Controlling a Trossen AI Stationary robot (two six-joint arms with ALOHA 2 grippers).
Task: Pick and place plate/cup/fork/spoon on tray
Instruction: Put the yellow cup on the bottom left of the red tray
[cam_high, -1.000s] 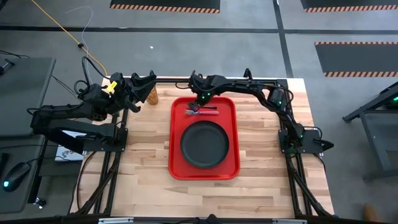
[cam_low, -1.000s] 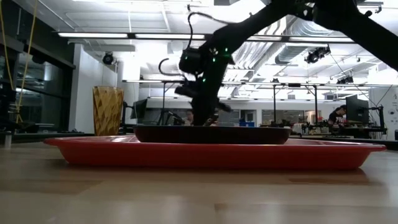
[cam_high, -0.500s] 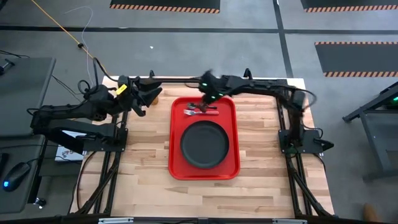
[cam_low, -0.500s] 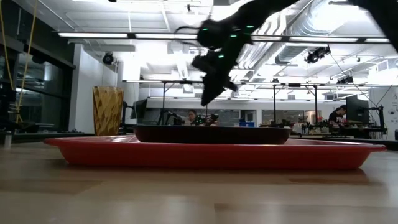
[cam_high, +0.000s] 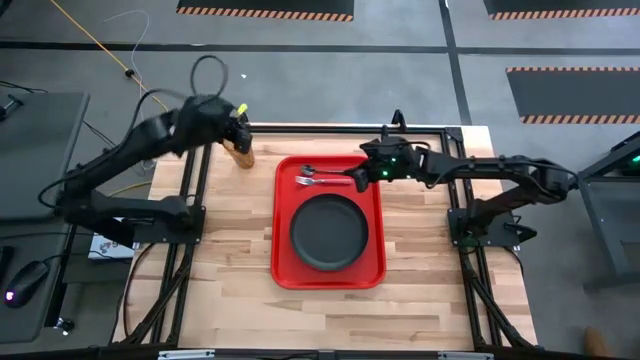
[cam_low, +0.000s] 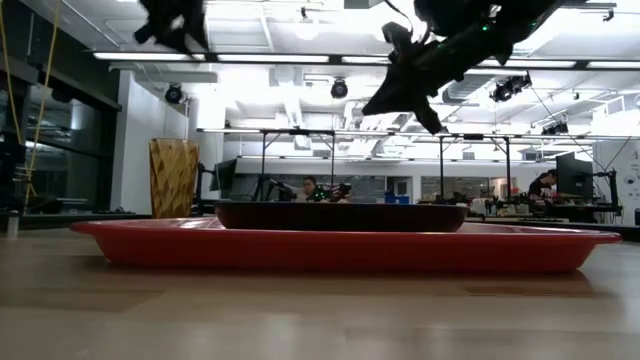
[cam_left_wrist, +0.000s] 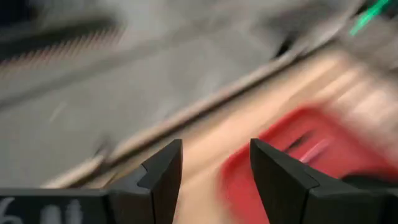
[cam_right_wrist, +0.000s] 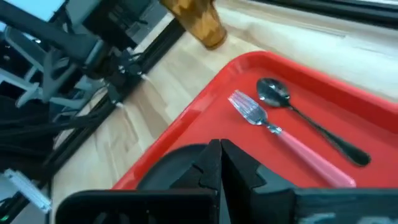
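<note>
The red tray (cam_high: 281, 262) lies mid-table with the black plate (cam_high: 329, 231) on it. The pink-handled fork (cam_right_wrist: 283, 135) and the dark spoon (cam_right_wrist: 303, 122) lie side by side on the tray's far end. The amber cup (cam_high: 243, 155) stands upright on the table past the tray's far left corner. My left gripper (cam_high: 238, 130) is open and empty, high above the cup, and also shows in its wrist view (cam_left_wrist: 212, 167). My right gripper (cam_high: 359, 172) is shut and empty, raised over the tray's far right corner, and also shows in its wrist view (cam_right_wrist: 220, 158).
Black frame rails run along the table's far edge (cam_high: 300, 128) and down both sides. Bare wood lies left and right of the tray (cam_high: 230, 240). In the low view the cup (cam_low: 174, 178) stands left of the tray (cam_low: 340, 245).
My right gripper has risen from the fork and spoon at the tray's far end and drawn back toward the table's right edge. My left arm has swung down, and its gripper now hangs high over the cup. The fork, spoon, plate and cup have stayed put.
</note>
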